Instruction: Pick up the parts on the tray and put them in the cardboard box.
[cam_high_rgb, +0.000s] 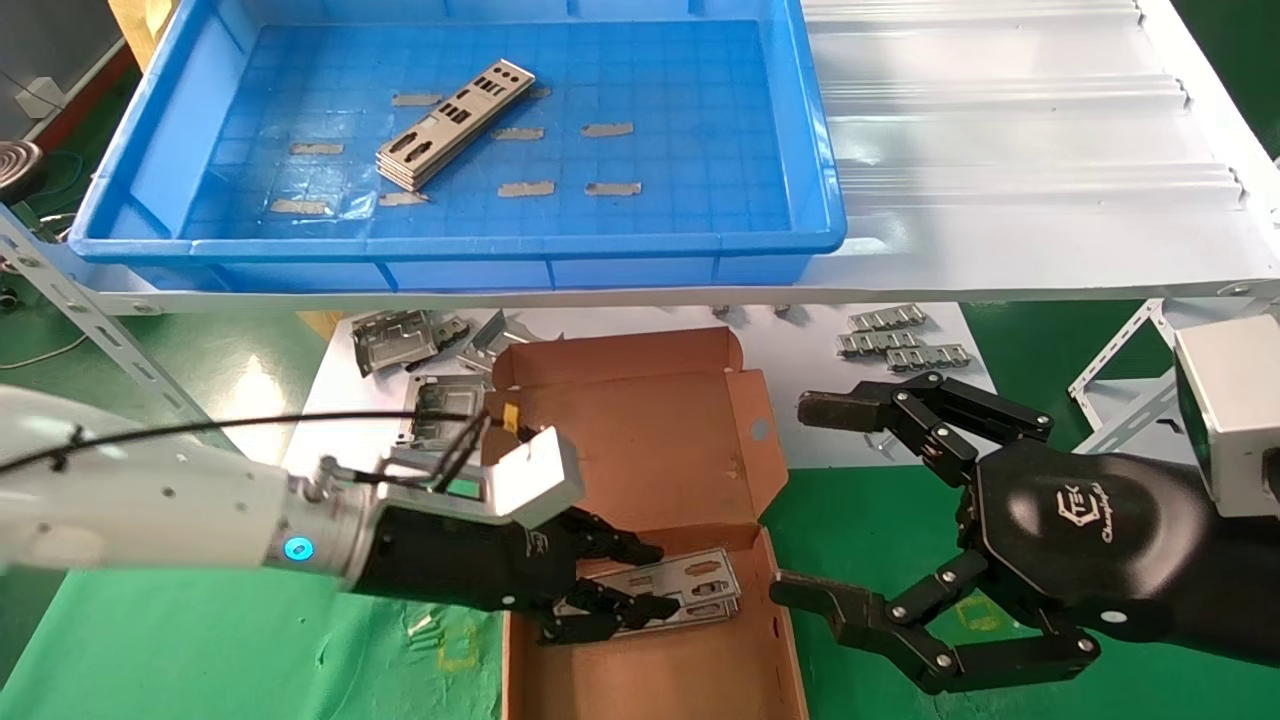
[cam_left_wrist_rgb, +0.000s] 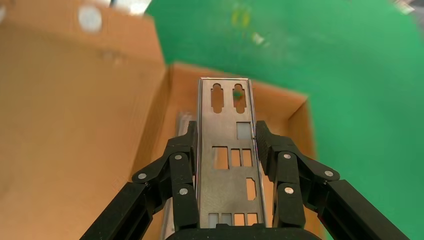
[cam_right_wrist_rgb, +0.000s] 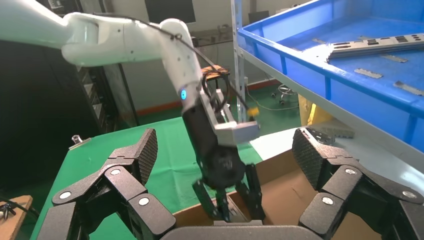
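A stack of silver plates lies in the blue tray on the raised shelf; it also shows in the right wrist view. My left gripper reaches into the open cardboard box, shut on one plate by its long edges and holding it low over another plate in the box. My right gripper is open and empty, just right of the box over the green mat.
Boxy grey metal frames lie behind the box's left side and small toothed strips at back right. A white corrugated panel lies right of the tray. The box's lid stands open at the back.
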